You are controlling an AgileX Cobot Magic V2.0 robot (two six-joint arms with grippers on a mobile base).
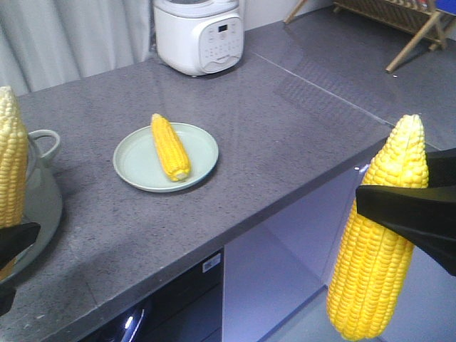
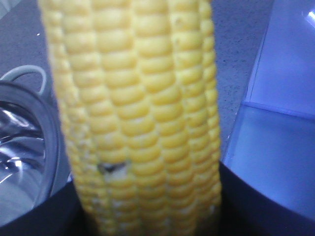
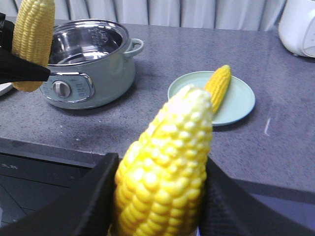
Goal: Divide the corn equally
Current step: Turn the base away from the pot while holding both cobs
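Observation:
One corn cob (image 1: 170, 146) lies on a pale green plate (image 1: 135, 167) in the middle of the grey counter; the right wrist view shows this cob (image 3: 218, 86) and its plate (image 3: 241, 98) too. My left gripper (image 1: 14, 242) is shut on a second cob (image 1: 11, 157), held upright beside the pot. That cob (image 2: 142, 108) fills the left wrist view between the black fingers of the gripper (image 2: 147, 206). My right gripper (image 1: 406, 214) is shut on a third cob (image 1: 377, 235), upright, out past the counter's front edge. In the right wrist view this cob (image 3: 167, 172) stands in the gripper (image 3: 160, 196).
A pale green steel-lined pot (image 3: 88, 64) with side handles stands at the counter's left. A white rice cooker (image 1: 199, 35) sits at the back. A wooden rack (image 1: 406, 21) is at the far right. The counter's front edge (image 1: 285, 206) runs diagonally above pale cabinets.

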